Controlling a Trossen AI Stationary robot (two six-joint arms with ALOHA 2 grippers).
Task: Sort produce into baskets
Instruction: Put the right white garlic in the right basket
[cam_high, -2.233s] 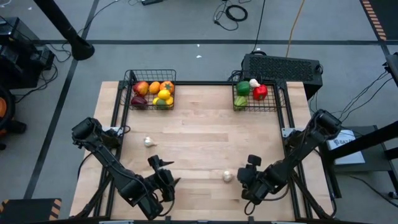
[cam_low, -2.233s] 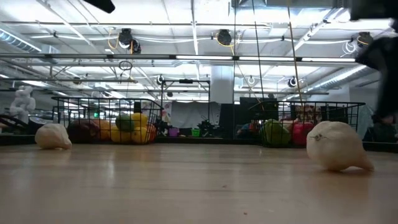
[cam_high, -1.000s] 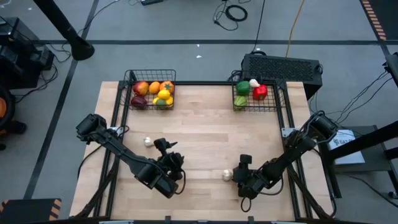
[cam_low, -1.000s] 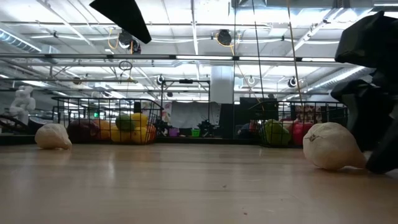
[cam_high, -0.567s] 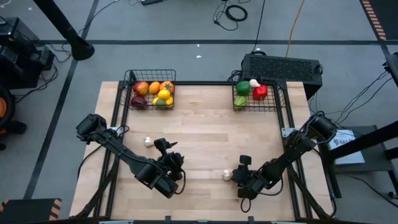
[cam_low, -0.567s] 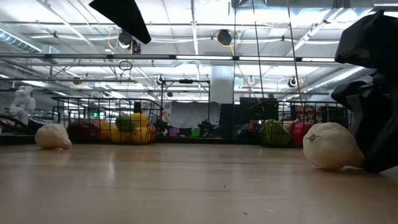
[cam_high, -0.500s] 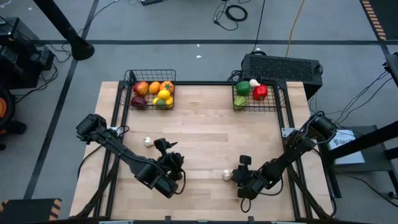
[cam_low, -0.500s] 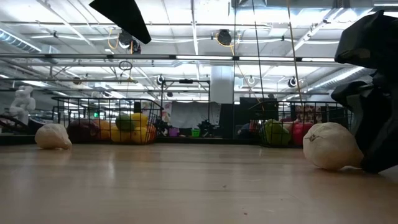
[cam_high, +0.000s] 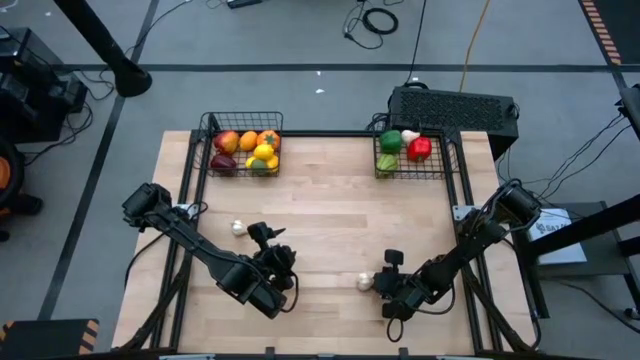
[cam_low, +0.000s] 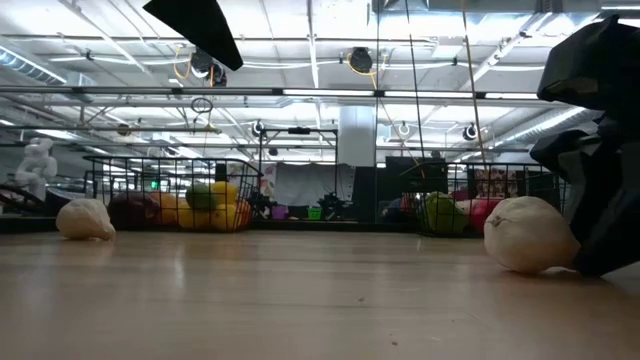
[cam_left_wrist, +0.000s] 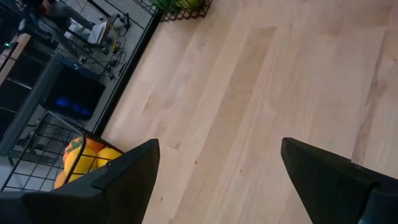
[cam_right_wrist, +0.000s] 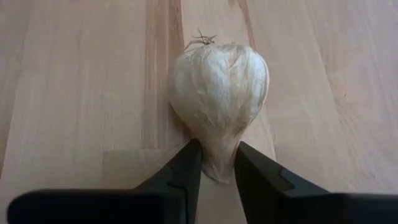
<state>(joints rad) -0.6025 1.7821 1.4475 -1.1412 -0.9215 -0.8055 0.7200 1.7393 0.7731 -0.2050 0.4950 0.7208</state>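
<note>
A white garlic bulb (cam_high: 365, 283) lies on its side on the wooden table (cam_high: 330, 220), near the front right. My right gripper (cam_high: 378, 285) is shut on it, as the right wrist view shows (cam_right_wrist: 217, 152). My left gripper (cam_high: 266, 234) hangs open above bare table, left of centre, with nothing between its fingers (cam_left_wrist: 217, 162). A second garlic bulb (cam_high: 238, 228) lies on the table just left of it. At the far edge stand two wire baskets, the left one (cam_high: 240, 150) with apples, citrus and peppers, the right one (cam_high: 410, 155) with green, red and white pieces. My right gripper pinches the garlic bulb's tapered neck (cam_right_wrist: 219, 165) between its two fingertips (cam_right_wrist: 186, 163). The fingers slant down from the table's right and near side. The bulb (cam_low: 528, 235) lies on its side on the table, its round body pointing away from the fingers.
A black box with vents (cam_high: 455, 108) stands behind the right basket. The middle of the table between the baskets and the arms is bare wood. The room beyond the far edge holds cables and stands.
In the low view my right gripper's dark finger has closed in against the garlic bulb, and the bulb has shifted slightly toward the table's left while staying on the wood. My left gripper has moved sideways at the same height.
</note>
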